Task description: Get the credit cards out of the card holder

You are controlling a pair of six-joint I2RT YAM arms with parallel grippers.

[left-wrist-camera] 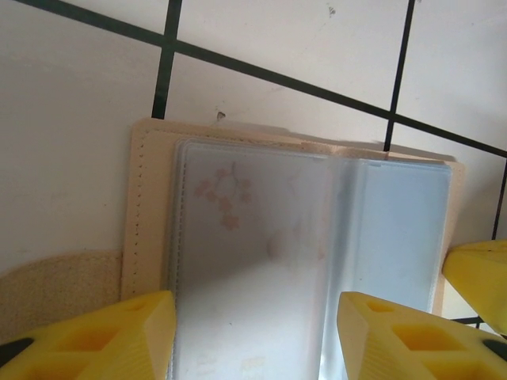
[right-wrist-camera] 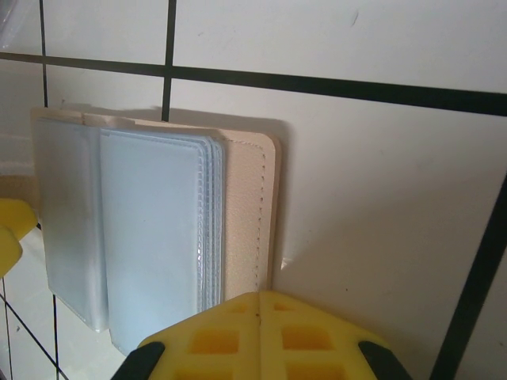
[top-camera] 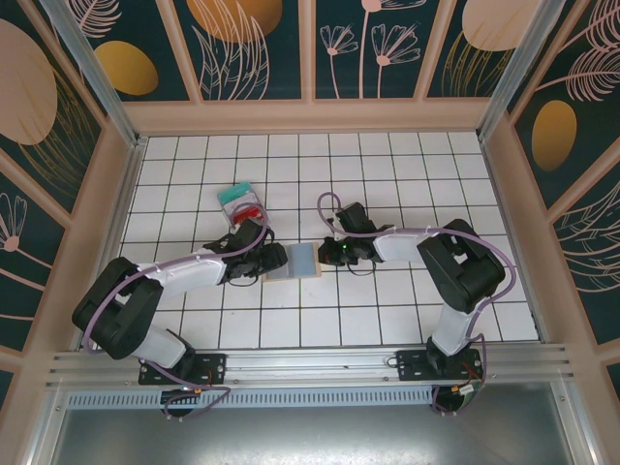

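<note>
Two credit cards (top-camera: 239,199) out, lying near card holder (top-camera: 292,262); left sleeve still holds a pale one. Left gripper (left-wrist-camera: 253,321) apart over it, right gripper (right-wrist-camera: 257,328) pinched together.

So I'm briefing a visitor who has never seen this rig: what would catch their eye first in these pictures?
Probably the card holder, lying open mid-table with its clear sleeves facing up, and the left tool and right tool meeting at its two sides. Next, the credit cards, teal and red, lying together on the white tiles just beyond the left arm.
</note>
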